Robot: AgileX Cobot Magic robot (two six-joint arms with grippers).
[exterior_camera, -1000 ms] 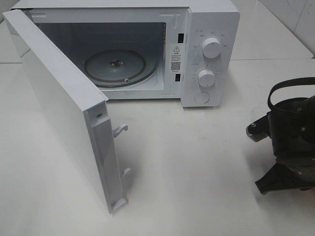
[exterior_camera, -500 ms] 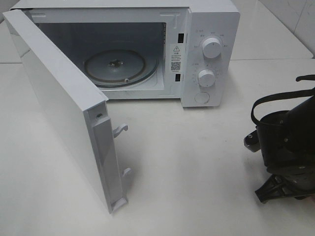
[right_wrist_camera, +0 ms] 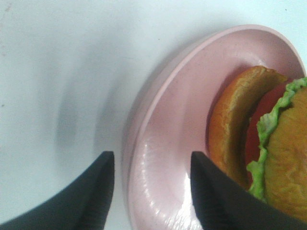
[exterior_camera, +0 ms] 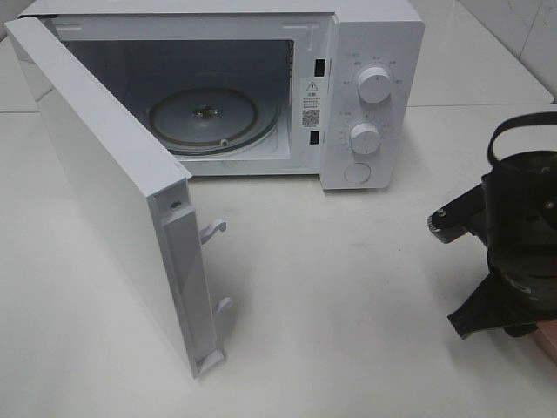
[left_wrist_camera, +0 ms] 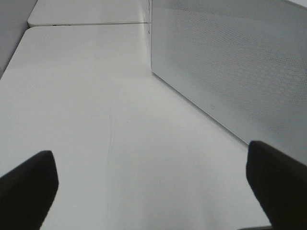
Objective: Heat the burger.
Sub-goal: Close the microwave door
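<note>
On one pink plate (right_wrist_camera: 163, 158), one burger (right_wrist_camera: 268, 148)

Beside the black right gripper (right_wrist_camera: 151, 191): a pale pink plate (right_wrist_camera: 168, 120), golden-brown burger (right_wrist_camera: 261, 143) with green lettuce and red filling. The white microwave (exterior_camera: 365, 52) door (left_wrist_camera: 230, 72) shows a fine dotted mesh.

A staged kitchen corner in a robot test set-up, by the look of it. A white countertop microwave oven (exterior_camera: 261, 87) with two round dials (exterior_camera: 374, 84) and its door (exterior_camera: 104, 200) swung wide, showing a glass turntable (exterior_camera: 207, 119), stands on a plain white table (exterior_camera: 348, 296). Pale tiled wall (exterior_camera: 513, 35) runs behind, and a black robot arm (exterior_camera: 513, 244) leans in from the side.
</note>
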